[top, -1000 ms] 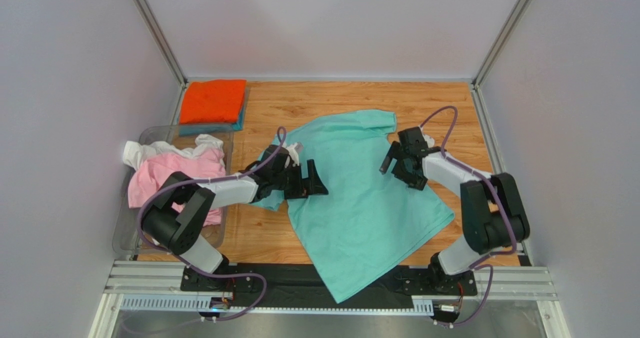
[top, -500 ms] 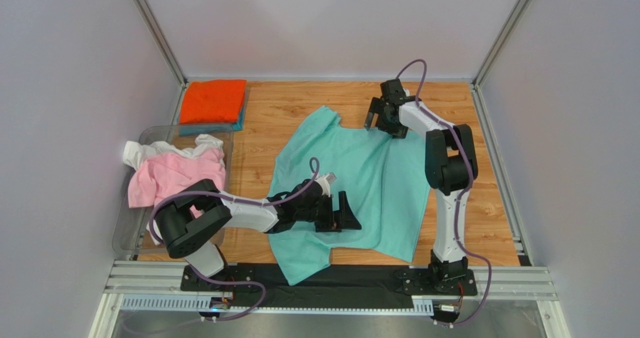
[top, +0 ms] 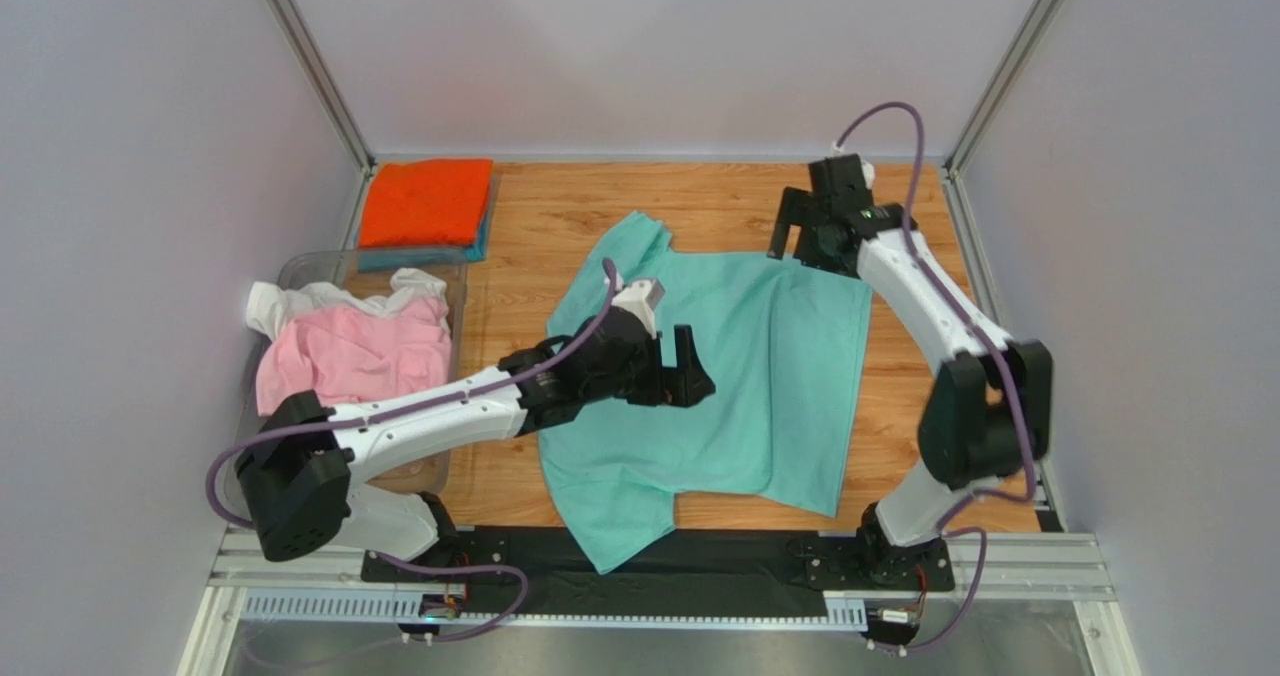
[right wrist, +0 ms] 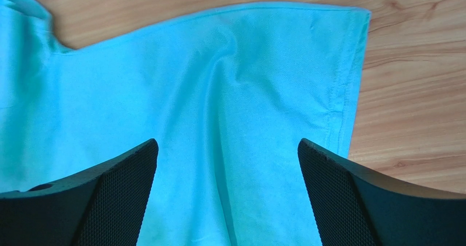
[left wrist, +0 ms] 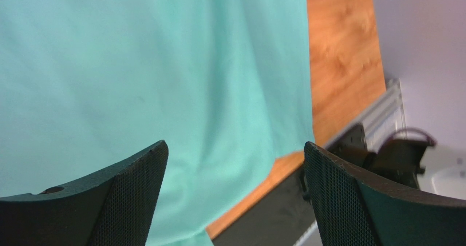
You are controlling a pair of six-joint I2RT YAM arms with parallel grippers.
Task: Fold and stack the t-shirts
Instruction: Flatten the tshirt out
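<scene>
Wooden table (top: 706,196): mint-green t-shirt (top: 766,376) looks spread out; left gripper (top: 694,375), right gripper (top: 800,246) spread, empty. Next, likely: regrasp an edge.

Wooden tabletop (top: 706,204), clear plastic bin (top: 319,262) at its left edge, white walls (top: 646,46) around.

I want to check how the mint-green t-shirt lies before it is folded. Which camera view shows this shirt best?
The top external view: only there almost the whole mint-green t-shirt shows, with its outline. The left wrist view gives just plain cloth and one edge; the right wrist view gives one hemmed corner.
</scene>
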